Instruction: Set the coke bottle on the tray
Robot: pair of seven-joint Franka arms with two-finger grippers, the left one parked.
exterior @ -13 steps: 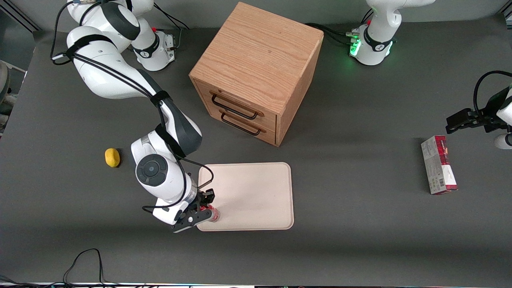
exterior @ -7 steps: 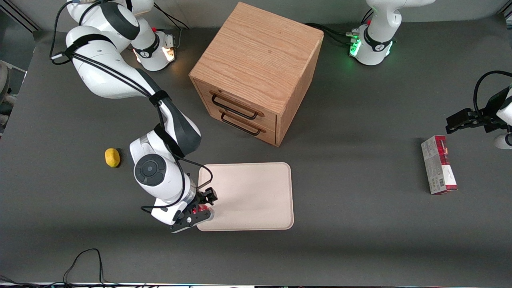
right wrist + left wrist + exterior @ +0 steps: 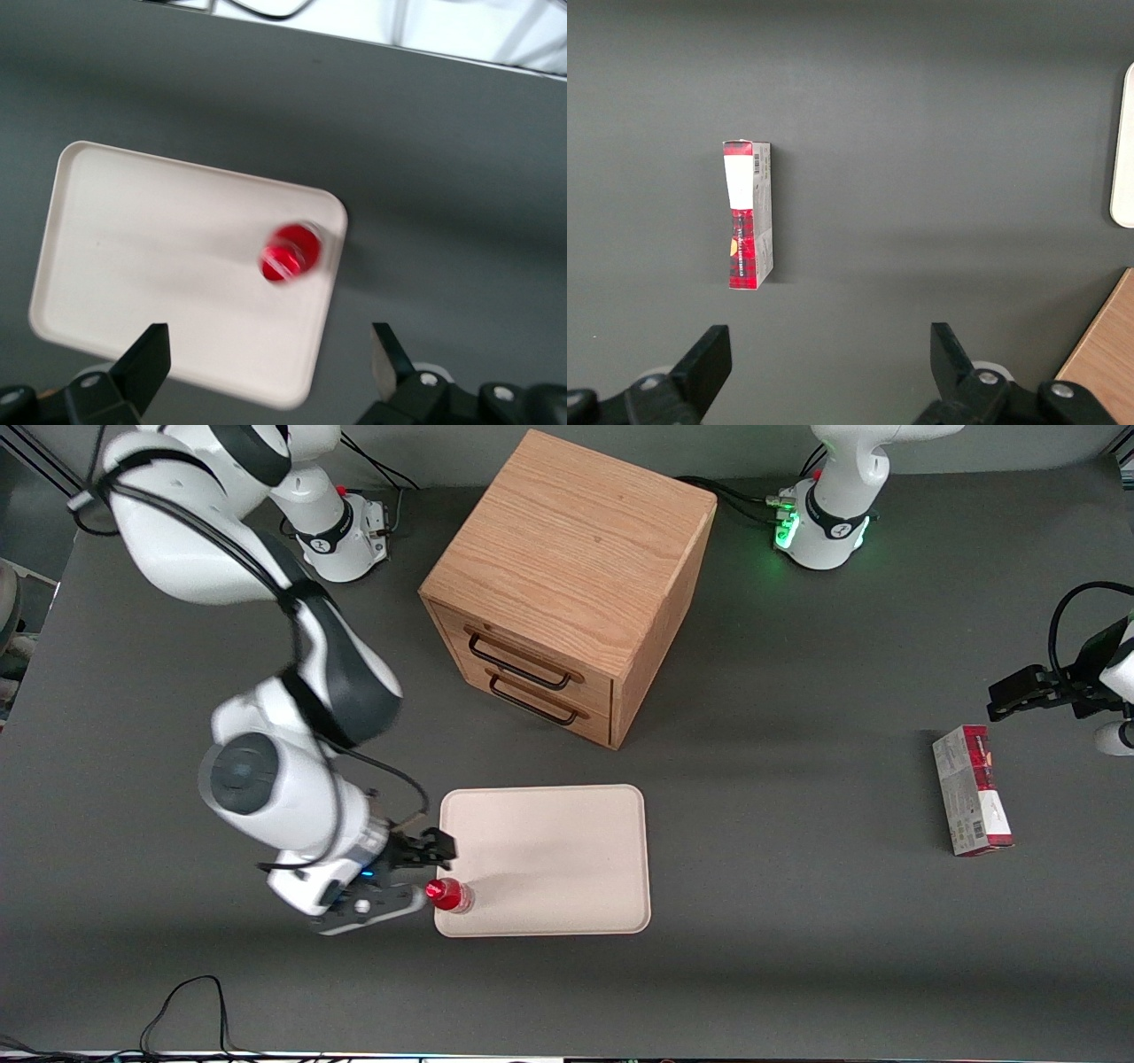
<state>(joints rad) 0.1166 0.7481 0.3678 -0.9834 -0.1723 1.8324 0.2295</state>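
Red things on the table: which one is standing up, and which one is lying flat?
The coke bottle stands upright in a corner of the tray, beside the open gripper. The red-and-grey box lies flat toward the parked arm's end.

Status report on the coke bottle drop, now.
Gripper open, above the table beside the tray's corner nearest the working arm. Coke bottle upright on tray, in that corner, free of the fingers. Nothing in the way.
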